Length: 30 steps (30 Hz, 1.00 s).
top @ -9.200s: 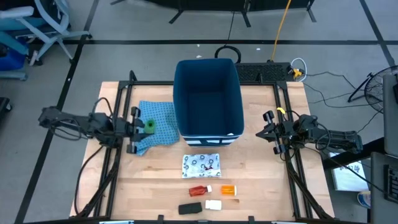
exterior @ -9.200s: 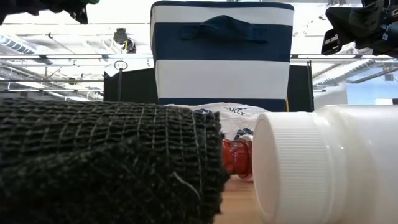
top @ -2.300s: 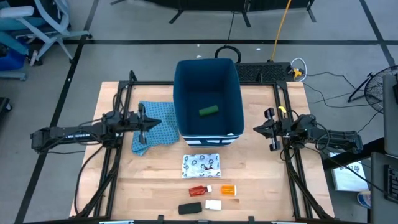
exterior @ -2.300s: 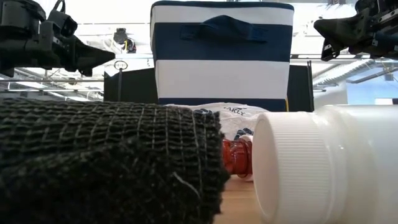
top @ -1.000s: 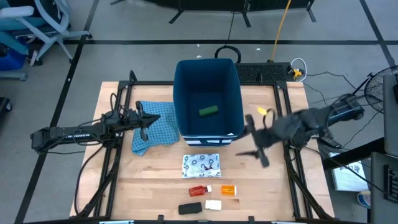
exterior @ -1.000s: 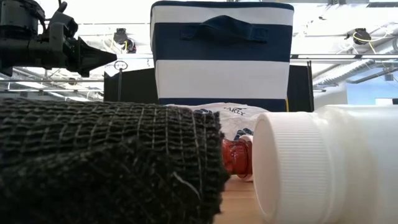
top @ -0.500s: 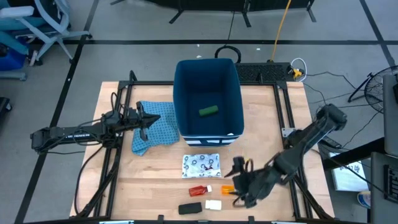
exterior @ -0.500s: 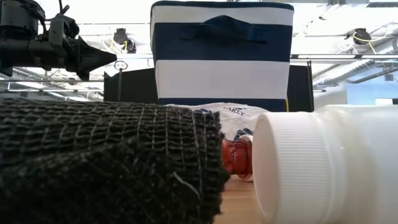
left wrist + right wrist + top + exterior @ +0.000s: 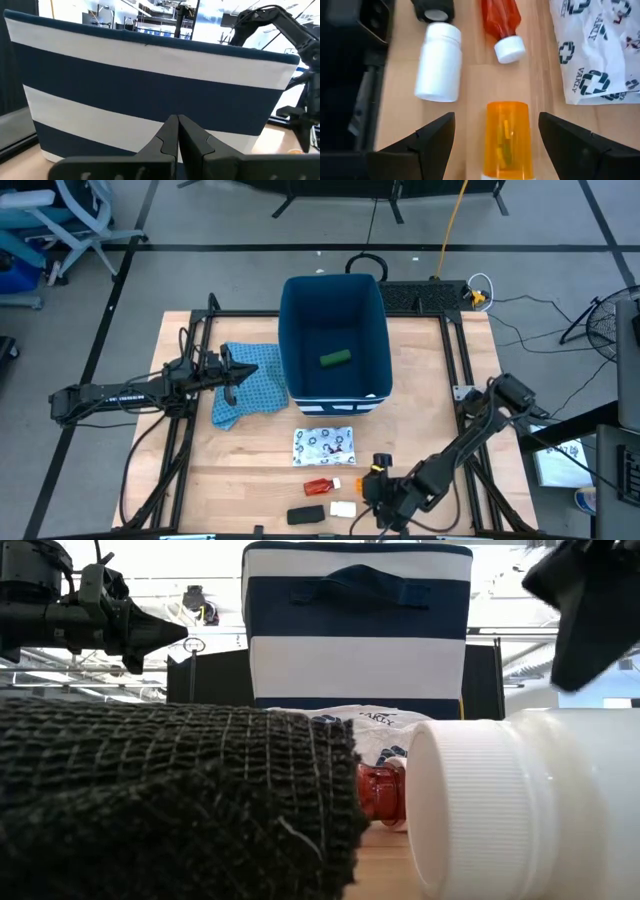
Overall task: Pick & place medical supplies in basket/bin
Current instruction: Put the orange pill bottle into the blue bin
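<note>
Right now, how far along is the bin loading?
Done: the green oblong lies in the bin. In hand: nothing gripped; the right claw is open astride the orange pill bottle. The left claw waits shut beside the bin. Left: white packet, red bottle, white bottle, black item.

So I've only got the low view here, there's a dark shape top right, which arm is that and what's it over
Observer: That's the right gripper, fingers spread wide either side of the orange pill bottle, not gripping it.
Operator: Anything in the bin yet?
Observer: Yes, the green oblong lies inside the blue bin.
Operator: And the left arm?
Observer: The left gripper is over the blue patterned cloth beside the bin, fingers shut and empty.
</note>
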Each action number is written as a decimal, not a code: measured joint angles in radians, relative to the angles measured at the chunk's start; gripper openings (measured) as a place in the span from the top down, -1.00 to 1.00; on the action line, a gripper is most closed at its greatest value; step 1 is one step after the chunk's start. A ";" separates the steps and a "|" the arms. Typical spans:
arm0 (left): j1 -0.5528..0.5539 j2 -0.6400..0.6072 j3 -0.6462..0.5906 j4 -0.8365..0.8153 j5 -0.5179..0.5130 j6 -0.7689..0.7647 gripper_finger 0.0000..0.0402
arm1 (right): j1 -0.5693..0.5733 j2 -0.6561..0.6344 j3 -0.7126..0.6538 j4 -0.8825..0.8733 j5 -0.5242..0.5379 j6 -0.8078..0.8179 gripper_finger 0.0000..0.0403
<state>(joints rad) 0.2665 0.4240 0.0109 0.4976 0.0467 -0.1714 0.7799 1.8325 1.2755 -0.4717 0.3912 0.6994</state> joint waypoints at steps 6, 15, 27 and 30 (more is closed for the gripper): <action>0.000 0.000 0.000 0.001 0.000 0.003 0.94 | -0.001 0.040 0.000 -0.037 -0.023 0.002 -0.40; 0.000 0.000 0.000 0.001 0.000 0.009 0.94 | -0.028 0.083 -0.004 -0.092 -0.092 0.006 -0.39; 0.000 0.000 0.000 0.000 0.004 -0.020 0.94 | -0.057 0.064 -0.029 -0.059 -0.107 -0.062 0.12; 0.000 0.000 0.000 0.000 0.019 -0.021 0.94 | -0.061 0.032 -0.029 -0.035 -0.107 -0.107 0.12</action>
<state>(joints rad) 0.2668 0.4240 0.0109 0.4976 0.0662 -0.1928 0.7192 1.8646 1.2465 -0.5069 0.2841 0.5925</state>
